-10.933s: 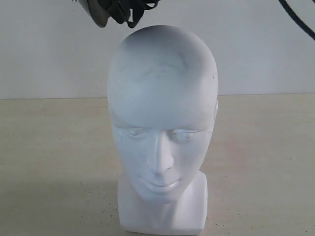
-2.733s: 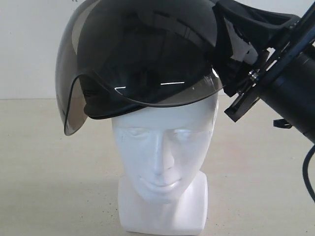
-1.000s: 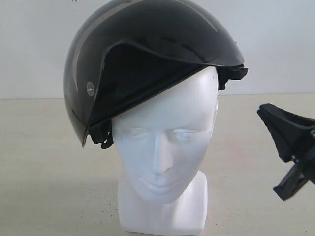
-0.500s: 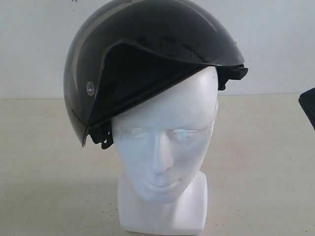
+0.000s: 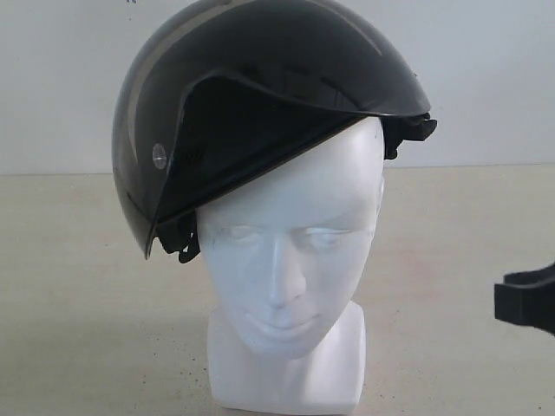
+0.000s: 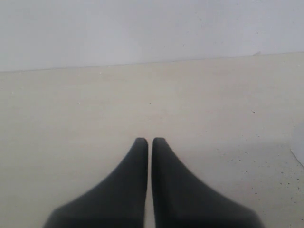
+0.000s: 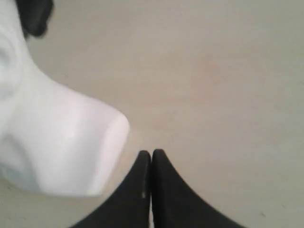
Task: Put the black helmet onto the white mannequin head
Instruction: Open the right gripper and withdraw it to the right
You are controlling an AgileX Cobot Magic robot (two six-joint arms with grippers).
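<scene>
The black helmet (image 5: 260, 95) sits on top of the white mannequin head (image 5: 290, 269), tilted so its visor side hangs lower on the left. No gripper touches it. My right gripper (image 7: 151, 153) is shut and empty, low beside the head's squarish neck base (image 7: 71, 142); a black part of that arm (image 5: 527, 301) shows at the right edge of the exterior view. A bit of the helmet (image 7: 33, 16) shows in a corner of the right wrist view. My left gripper (image 6: 149, 140) is shut and empty over bare table, out of the exterior view.
The beige table (image 5: 87, 286) stretches on both sides of the head, and a plain white wall (image 5: 486, 78) stands behind it. A white edge (image 6: 299, 147) shows at the side of the left wrist view.
The right arm has drawn away from the helmet, dropping lower at the right edge of the exterior view. The helmet stays on the head, unmoved over the last second.
</scene>
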